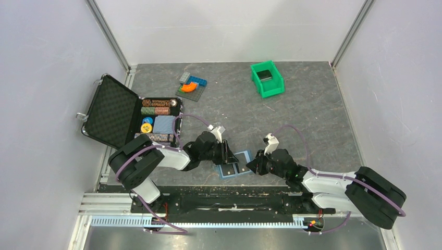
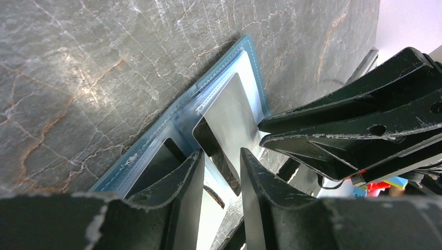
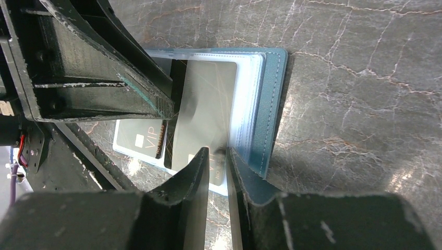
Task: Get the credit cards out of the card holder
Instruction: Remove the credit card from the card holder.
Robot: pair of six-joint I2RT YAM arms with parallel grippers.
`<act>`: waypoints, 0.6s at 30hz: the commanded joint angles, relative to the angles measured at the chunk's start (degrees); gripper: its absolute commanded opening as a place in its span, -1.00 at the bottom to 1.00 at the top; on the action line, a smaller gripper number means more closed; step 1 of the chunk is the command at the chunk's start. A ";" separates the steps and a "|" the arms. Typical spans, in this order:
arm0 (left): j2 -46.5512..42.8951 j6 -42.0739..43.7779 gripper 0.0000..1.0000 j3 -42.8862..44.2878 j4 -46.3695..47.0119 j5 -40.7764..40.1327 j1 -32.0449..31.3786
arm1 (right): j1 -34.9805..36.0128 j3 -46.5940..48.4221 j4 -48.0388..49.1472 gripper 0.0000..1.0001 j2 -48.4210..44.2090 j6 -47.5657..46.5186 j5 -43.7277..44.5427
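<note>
now | left pincer (image 2: 221,152) parted, on card holder (image 3: 271,104) | right pincer (image 3: 216,153) nipping credit card (image 3: 206,104)

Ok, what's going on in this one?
Both arms are working on the open blue card holder, which lies just in front of their bases. The left tool, jaws apart, bears down on the holder near its fold. The right tool looks nearly closed on the near edge of a dark credit card lying skewed across its sleeve. A second card, marked VIP, sits in the other half.
</note>
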 commanded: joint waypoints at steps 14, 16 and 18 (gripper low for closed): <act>-5.39 -3.77 -0.95 2.04 -10.53 -3.40 -0.75 | -0.10 -0.77 -6.40 -0.62 0.95 1.00 3.13; -6.71 -3.70 -0.95 1.92 -11.81 -3.79 -0.65 | -0.10 -0.95 -6.43 -0.62 0.71 1.02 3.27; -8.22 -3.71 -0.95 1.76 -13.42 -4.49 -0.66 | -0.11 -0.99 -6.59 -0.61 0.52 0.99 3.54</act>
